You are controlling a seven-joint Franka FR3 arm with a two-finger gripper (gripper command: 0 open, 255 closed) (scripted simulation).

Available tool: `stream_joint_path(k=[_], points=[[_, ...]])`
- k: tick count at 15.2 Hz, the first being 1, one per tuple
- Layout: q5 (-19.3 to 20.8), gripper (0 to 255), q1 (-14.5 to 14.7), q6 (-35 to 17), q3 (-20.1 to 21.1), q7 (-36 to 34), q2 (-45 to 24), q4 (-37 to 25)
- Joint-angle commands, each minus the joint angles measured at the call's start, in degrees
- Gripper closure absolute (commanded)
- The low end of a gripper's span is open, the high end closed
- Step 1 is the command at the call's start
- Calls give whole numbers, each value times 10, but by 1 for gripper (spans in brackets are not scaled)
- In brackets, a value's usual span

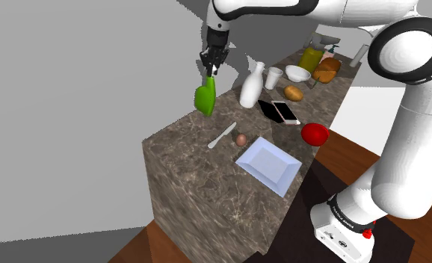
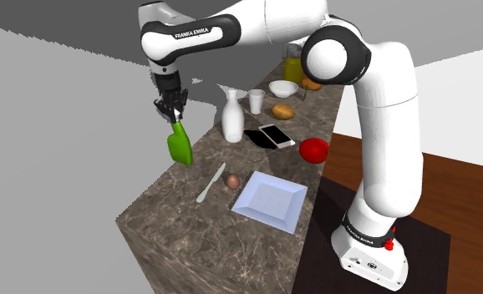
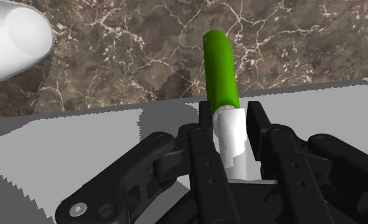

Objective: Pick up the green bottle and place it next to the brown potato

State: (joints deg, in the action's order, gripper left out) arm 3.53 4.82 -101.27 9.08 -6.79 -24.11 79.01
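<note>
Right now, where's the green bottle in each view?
Shoulder view: green bottle hangs from the gripper, upper middle.
Second exterior view: left of centre, under the gripper.
Wrist view: white neck clasped in the gripper, green body against the counter.
Shared landmark: the marbled counter's edge beside the bottle.

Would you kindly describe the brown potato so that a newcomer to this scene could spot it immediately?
On the dark marble counter, find the tall white bottle. The potato lies between the two phones beside it and a white bowl. It is golden-brown and oval, larger than the small brown egg by the knife.
</note>
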Motion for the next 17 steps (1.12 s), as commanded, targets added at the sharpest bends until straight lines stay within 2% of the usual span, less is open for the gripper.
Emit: stream_joint_path(k=[1, 10, 17], points=[[0, 255, 0, 16, 0, 1, 1, -15], [1, 255, 4, 90, 0, 2, -8, -98], [4, 255, 9, 156, 0, 2, -29, -185]])
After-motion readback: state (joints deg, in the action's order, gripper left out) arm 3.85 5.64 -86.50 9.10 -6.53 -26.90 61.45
